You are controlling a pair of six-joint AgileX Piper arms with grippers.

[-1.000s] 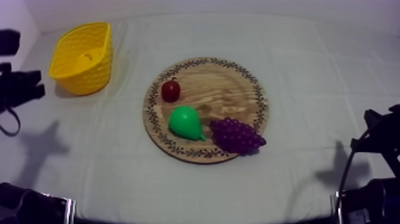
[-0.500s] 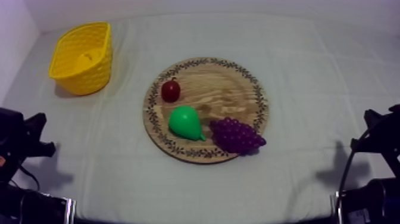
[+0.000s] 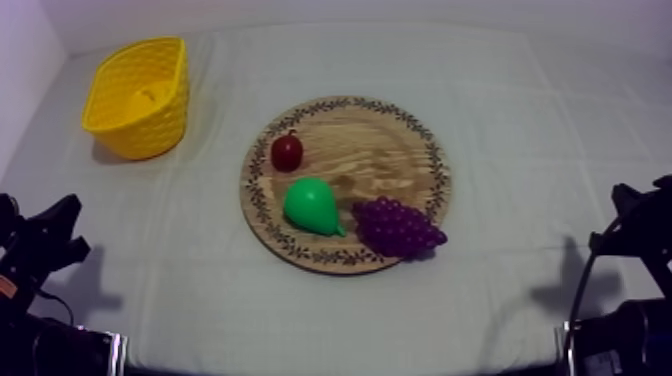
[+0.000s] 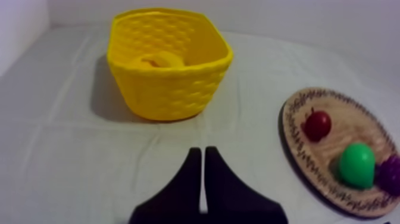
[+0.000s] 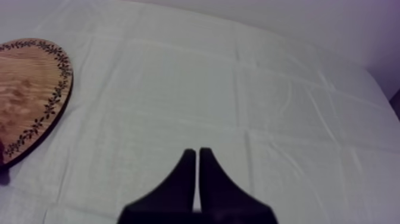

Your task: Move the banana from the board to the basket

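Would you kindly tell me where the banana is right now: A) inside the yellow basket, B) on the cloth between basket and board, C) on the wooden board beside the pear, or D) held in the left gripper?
A: the banana lies inside the yellow basket, not on the board.
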